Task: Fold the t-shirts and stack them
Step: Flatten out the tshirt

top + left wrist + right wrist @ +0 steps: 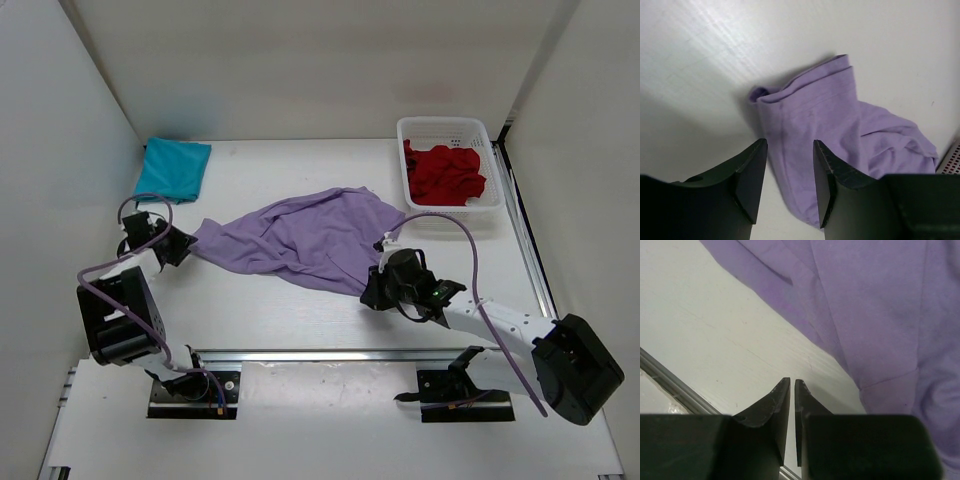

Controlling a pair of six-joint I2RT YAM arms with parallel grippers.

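The lavender t-shirt (300,235) lies crumpled and spread across the middle of the table (290,320). The left gripper (790,147) hangs over its left end, jaws apart around nothing. The right gripper (792,384) sits at its near right edge, jaws almost together and empty. The teal t-shirt (175,168) lies folded far left, and the dark red t-shirt (445,172) lies bunched in the white mesh basket (440,124) far right.

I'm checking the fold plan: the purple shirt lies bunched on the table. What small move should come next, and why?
Probably lower the left gripper and close it on the left end of the purple shirt: its open fingers hang over that end, while the right gripper, shut on nothing, sits beside the shirt's near edge.
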